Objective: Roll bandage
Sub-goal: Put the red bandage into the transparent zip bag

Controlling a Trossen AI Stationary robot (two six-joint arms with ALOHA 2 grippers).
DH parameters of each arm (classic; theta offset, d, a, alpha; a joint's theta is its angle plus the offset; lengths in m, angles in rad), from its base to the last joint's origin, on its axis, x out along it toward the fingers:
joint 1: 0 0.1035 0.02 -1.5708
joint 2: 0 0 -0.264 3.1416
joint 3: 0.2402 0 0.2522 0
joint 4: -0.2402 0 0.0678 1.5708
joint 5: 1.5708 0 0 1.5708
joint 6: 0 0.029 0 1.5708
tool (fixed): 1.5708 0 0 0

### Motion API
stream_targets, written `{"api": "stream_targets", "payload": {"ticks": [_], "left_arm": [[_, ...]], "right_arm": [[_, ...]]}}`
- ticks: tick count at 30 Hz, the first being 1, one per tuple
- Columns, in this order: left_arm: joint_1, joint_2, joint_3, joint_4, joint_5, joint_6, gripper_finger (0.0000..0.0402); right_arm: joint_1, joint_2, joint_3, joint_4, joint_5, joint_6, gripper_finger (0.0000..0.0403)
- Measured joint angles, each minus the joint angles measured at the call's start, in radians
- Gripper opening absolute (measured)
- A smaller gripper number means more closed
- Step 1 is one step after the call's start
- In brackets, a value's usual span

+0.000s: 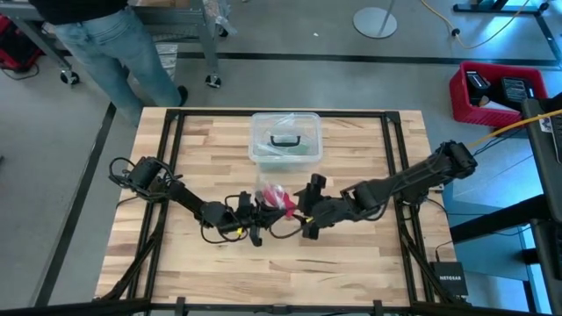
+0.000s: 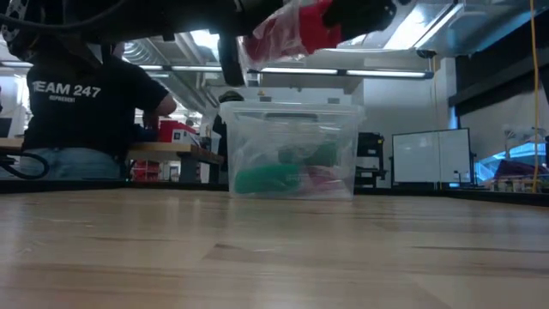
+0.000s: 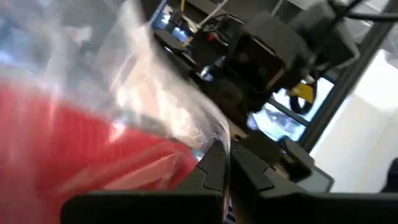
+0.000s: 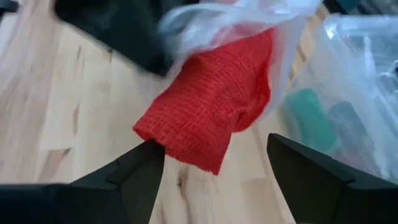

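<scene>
A red bandage (image 4: pixel 208 106) sticks halfway out of a small clear plastic bag (image 4: pixel 230 22), held up over the table's middle; in the high view the bandage (image 1: pixel 276 195) shows just in front of the box. My left gripper (image 3: pixel 219 171) is shut on the bag (image 3: pixel 168 106). My right gripper (image 4: pixel 214 177) is open, with the bandage's free end just above the gap between its fingers. In the low view the bag and the bandage (image 2: pixel 287 33) hang well above the tabletop. My left gripper pinches the clear bag's crumpled edge (image 3: pixel 214 134) between its two shut fingers. The bag and the bandage inside are lifted clear of the table. My right gripper has one fingertip (image 4: pixel 149 155) close under the bandage's lower corner (image 4: pixel 146 130); whether they touch I cannot tell.
A clear plastic box (image 1: pixel 285 140) with a black handle stands at the far middle of the table, holding green and red rolls (image 2: pixel 274 178). A person (image 1: pixel 114 48) stands beyond the far left corner. Bare wood (image 1: pixel 351 254) lies toward the near edge.
</scene>
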Motion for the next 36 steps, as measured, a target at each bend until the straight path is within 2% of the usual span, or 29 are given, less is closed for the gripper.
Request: {"api": "stream_targets", "payload": {"ticks": [9, 14, 17, 21, 27, 29, 36], "left_arm": [[-0.013, 0.0, 0.018, -0.011, 0.016, -0.068, 0.0], [-0.036, -0.001, 0.065, -0.014, -0.001, -0.011, 0.0], [-0.046, -0.002, 0.076, -0.012, -0.004, 0.023, 0.0], [-0.051, -0.002, 0.078, -0.037, -0.001, 0.053, 0.0], [-0.054, -0.005, 0.08, -0.139, 0.002, 0.021, 0.0], [-0.055, -0.006, 0.08, -0.198, -0.013, -0.019, 0.0], [-0.031, 0.024, 0.079, -0.232, -0.025, -0.191, 0.0]], "right_arm": [[-0.01, 0.065, 0.0, 0.221, 0.033, -0.065, 0.0286], [-0.016, 0.079, 0.0, 0.268, 0.128, -0.062, 0.0286], [-0.016, 0.079, 0.0, 0.285, 0.137, -0.053, 0.0286], [-0.006, 0.066, 0.0, 0.267, 0.102, -0.045, 0.0286], [0.017, 0.028, -0.002, 0.213, 0.106, -0.021, 0.0286], [0.017, 0.027, -0.003, 0.208, 0.106, -0.004, 0.0286], [0.016, 0.035, -0.002, 0.1, 0.053, 0.114, 0.0286]]}}
